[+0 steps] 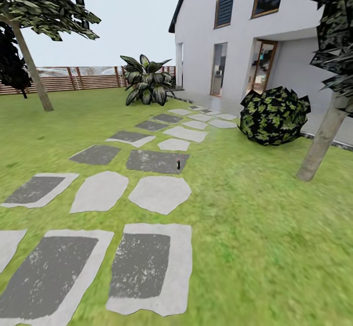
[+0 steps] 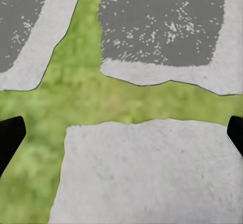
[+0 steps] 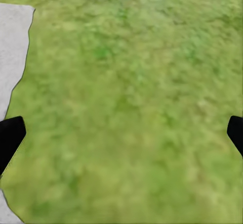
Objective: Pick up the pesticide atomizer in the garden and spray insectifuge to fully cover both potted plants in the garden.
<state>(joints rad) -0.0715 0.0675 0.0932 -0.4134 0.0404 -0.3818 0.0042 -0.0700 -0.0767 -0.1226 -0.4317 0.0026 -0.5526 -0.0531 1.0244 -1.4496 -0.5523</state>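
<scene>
hovering jaws apart over lawn [image 3: 131, 107]

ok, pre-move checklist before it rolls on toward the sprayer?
1. Pesticide atomizer located: ok, small object upright at a dark stepping stone's edge; too small to confirm colours.
2. Path ahead: ok, lawn and flat stones, nothing in the way.
3. Left gripper open and empty: ok, fingertips wide apart over stones.
4. Right gripper open and empty: ok, over grass.
5. Potted plants located: cannot tell.
</scene>
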